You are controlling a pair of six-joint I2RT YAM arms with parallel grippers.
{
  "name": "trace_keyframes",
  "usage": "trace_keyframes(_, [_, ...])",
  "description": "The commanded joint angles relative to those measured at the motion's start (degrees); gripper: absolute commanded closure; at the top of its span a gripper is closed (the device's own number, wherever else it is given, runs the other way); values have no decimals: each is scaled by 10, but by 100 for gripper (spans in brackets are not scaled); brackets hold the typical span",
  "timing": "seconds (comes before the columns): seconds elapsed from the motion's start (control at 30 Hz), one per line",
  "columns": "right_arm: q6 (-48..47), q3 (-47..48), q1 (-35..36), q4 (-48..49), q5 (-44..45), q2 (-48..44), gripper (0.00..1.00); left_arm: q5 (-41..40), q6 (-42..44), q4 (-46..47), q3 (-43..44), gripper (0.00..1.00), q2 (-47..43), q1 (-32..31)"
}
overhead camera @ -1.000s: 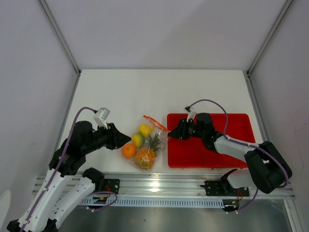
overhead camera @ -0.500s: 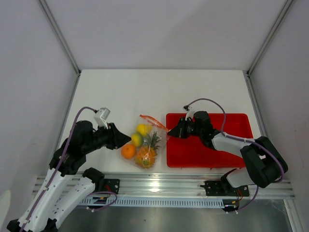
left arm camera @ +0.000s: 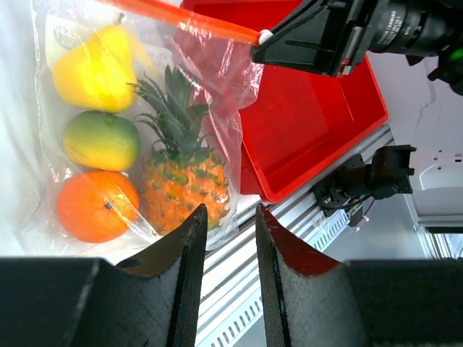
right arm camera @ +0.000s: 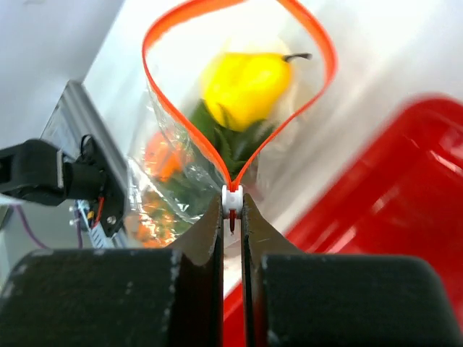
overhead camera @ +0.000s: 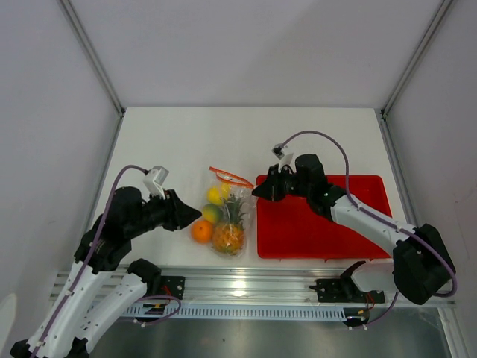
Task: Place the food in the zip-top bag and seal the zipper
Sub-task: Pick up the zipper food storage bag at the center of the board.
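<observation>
The clear zip-top bag [overhead camera: 226,212] lies left of the red tray and holds the yellow pear, green fruit [overhead camera: 211,214], orange [overhead camera: 201,231] and pineapple [overhead camera: 229,237]. My right gripper [overhead camera: 257,192] is shut on the white slider [right arm camera: 231,199] of the orange-red zipper [right arm camera: 181,137] and holds the bag's top lifted. The zipper gapes open in a loop, with the yellow pear [right arm camera: 246,87] showing through it. My left gripper [overhead camera: 195,214] is open and empty, just left of the orange. In the left wrist view the gripper [left arm camera: 230,238] hovers near the pineapple [left arm camera: 181,184] and orange [left arm camera: 98,206].
A red rectangular tray [overhead camera: 320,224] lies right of the bag, under my right arm; it also shows in the left wrist view [left arm camera: 311,123] and the right wrist view [right arm camera: 405,217]. The metal rail [overhead camera: 246,287] runs along the table's near edge.
My right gripper has moved up and to the left with the zipper slider, lifting the bag's top edge and shifting the bag slightly. My left arm has not moved.
</observation>
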Motion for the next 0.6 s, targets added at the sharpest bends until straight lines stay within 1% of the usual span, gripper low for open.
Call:
trace_keyframes(0.0, [-68, 65, 34, -37, -21, -18, 100, -12, 14, -2, 43, 65, -10, 2])
trace_keyframes(0.13, [-107, 130, 94, -94, -23, -19, 100, -21, 31, -5, 74, 65, -37, 2])
trace_keyframes(0.27, [-142, 167, 155, -131, -3, -33, 100, -9, 70, 16, 105, 63, -66, 2])
trace_keyframes(0.37, [-154, 176, 189, -141, 6, -52, 100, 37, 97, 38, 111, 57, -85, 2])
trace_keyframes(0.4, [-159, 174, 195, -139, 5, -57, 100, 66, 104, 55, 113, 53, -87, 2])
trace_keyframes(0.5, [-161, 160, 203, -126, 5, -71, 100, 116, 129, 85, 113, 43, -94, 2])
trace_keyframes(0.57, [-158, 159, 203, -127, 0, -69, 100, 172, 146, 99, 111, 39, -93, 2])
